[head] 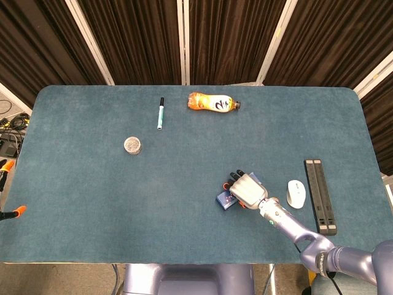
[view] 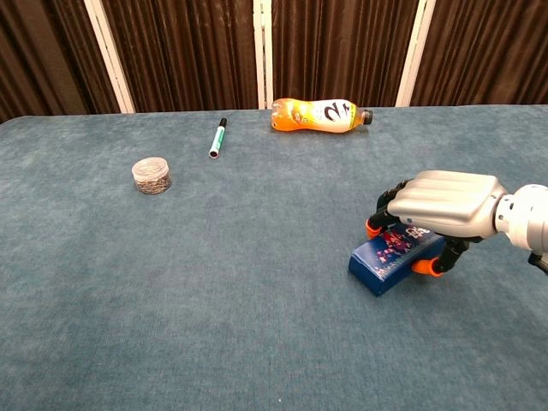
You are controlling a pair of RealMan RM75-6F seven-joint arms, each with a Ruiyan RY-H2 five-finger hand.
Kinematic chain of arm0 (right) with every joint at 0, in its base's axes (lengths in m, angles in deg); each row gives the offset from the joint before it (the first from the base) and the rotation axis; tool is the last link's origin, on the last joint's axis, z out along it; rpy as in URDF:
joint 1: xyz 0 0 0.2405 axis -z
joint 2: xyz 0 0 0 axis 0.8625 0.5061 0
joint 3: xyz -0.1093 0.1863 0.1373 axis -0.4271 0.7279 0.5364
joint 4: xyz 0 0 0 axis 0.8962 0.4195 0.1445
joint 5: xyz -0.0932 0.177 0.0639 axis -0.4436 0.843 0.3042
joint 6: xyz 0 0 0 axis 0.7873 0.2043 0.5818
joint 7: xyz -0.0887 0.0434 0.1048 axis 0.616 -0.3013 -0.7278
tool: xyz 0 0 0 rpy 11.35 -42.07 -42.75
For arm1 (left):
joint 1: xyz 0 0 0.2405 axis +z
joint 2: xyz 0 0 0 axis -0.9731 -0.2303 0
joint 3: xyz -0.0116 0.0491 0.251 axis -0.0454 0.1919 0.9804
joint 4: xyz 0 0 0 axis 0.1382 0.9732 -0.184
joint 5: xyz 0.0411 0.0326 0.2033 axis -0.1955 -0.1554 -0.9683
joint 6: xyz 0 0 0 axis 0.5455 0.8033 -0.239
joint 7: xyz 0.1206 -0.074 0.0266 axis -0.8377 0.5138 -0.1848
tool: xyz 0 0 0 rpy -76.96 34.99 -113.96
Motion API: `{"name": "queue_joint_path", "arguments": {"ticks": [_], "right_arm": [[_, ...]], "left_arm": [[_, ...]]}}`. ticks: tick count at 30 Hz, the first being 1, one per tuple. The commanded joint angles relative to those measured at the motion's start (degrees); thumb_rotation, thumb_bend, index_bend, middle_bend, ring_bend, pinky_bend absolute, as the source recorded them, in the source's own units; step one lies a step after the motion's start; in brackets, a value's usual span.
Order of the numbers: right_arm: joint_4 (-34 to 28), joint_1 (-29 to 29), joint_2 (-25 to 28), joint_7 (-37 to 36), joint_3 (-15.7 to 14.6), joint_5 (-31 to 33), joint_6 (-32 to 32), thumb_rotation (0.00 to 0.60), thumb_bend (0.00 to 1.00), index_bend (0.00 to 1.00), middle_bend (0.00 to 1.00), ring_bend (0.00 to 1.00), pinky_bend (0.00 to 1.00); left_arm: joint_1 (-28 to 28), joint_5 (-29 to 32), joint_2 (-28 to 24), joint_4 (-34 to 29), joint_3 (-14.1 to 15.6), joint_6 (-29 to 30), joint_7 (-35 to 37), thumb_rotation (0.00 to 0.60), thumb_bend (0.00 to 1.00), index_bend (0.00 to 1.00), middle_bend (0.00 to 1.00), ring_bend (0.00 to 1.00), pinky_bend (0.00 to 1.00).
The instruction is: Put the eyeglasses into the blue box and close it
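Observation:
The blue box [head: 224, 199] [view: 385, 261] lies flat and closed on the teal table, right of centre near the front. My right hand [head: 247, 189] [view: 445, 201] lies over its right half. The fingers curl down over the far edge and the thumb presses the near side, so the hand grips the box. No eyeglasses show in either view. My left hand shows only at the left edge of the head view.
An orange drink bottle [head: 212, 102] [view: 318, 114] lies on its side at the back. A green marker [head: 160, 113] [view: 217, 138] and a small round tin [head: 132, 145] [view: 152, 175] sit to the left. A white mouse [head: 296, 193] and a black strip [head: 321, 195] lie right of the hand.

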Motion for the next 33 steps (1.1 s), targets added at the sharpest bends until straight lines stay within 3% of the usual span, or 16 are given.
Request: {"name": "queue_joint_path", "arguments": {"ticks": [1,5,9,14,19,23,33], "right_arm": [[-0.09,0.12,-0.04,-0.17,0.08,-0.05,0.3,0.6,0.29,0.39,0.32,0.18,0.24],[-1.12,0.32,0.66,0.18,0.26,0.85,-0.07,0.6,0.19,0.13,0.1,0.03,0.06],[-4.54,1.4,2.51,3.6,0.96,3.11,0.76,0.6,0.06,0.02,0.0,0.0,0.0],[-12.36,3.98,7.7,7.09,1.16,5.55,3.77,0.6,0.02,0.0,0.0,0.0,0.0],[-20.59,10.39,14.4,4.05,0.5,2.77,15.2,0.6,0.0,0.0,0.0,0.0,0.0],[-21.1,14.71,15.71,1.01,0.22,0.05,23.25,0.6,0.0,0.0,0.0,0.0,0.0],[-20.11,23.91,17.23,-6.38,-0.71,-0.51,34.58,0.6,0.0,0.0,0.0,0.0,0.0]], "left_arm": [[0.01,-0.02,-0.02,-0.03,0.0,0.02,0.02,0.6,0.0,0.0,0.0,0.0,0.0],[0.04,-0.06,-0.08,-0.12,0.01,0.07,0.11,0.6,0.0,0.0,0.0,0.0,0.0],[0.08,-0.35,-0.3,-0.34,0.1,0.08,0.46,0.6,0.0,0.0,0.0,0.0,0.0],[0.53,-1.2,-0.91,-0.71,0.22,0.84,1.67,0.6,0.0,0.0,0.0,0.0,0.0],[1.47,-3.64,-1.46,-0.94,0.49,3.25,3.17,0.6,0.0,0.0,0.0,0.0,0.0],[2.02,-5.1,-1.44,-0.84,0.84,4.55,3.68,0.6,0.0,0.0,0.0,0.0,0.0],[3.82,-9.69,-3.01,-2.2,1.85,8.4,6.88,0.6,0.0,0.0,0.0,0.0,0.0]]}}
